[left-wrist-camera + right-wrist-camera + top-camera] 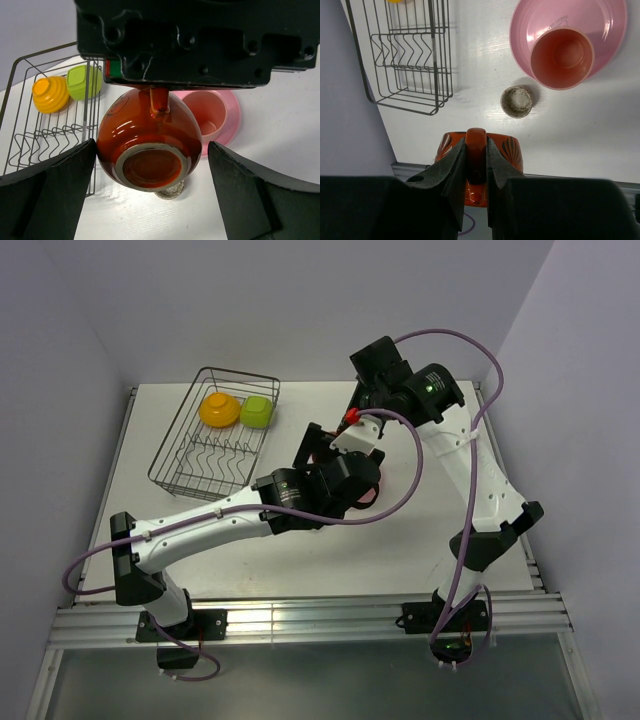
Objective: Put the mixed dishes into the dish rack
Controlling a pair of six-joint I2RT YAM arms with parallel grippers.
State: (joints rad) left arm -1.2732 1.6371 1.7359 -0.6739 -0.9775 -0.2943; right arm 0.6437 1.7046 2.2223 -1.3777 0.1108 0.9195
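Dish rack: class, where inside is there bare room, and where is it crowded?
Free: black wire dish rack, tined half from near rail to the bowls. Crowded: far end, holding orange ribbed bowl and green squarish bowl.

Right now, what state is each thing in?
Mug: held by handle in right hand, in the air.
Left hand: open, holding nothing.
Orange bowl: inverted in rack.
Green bowl: inverted in rack.
Tumbler: upright on plate.
Dish: upright on table.

l arm (200, 521) fwd, jaws wide apart; r arm (470, 470) high, wrist down, jaws narrow
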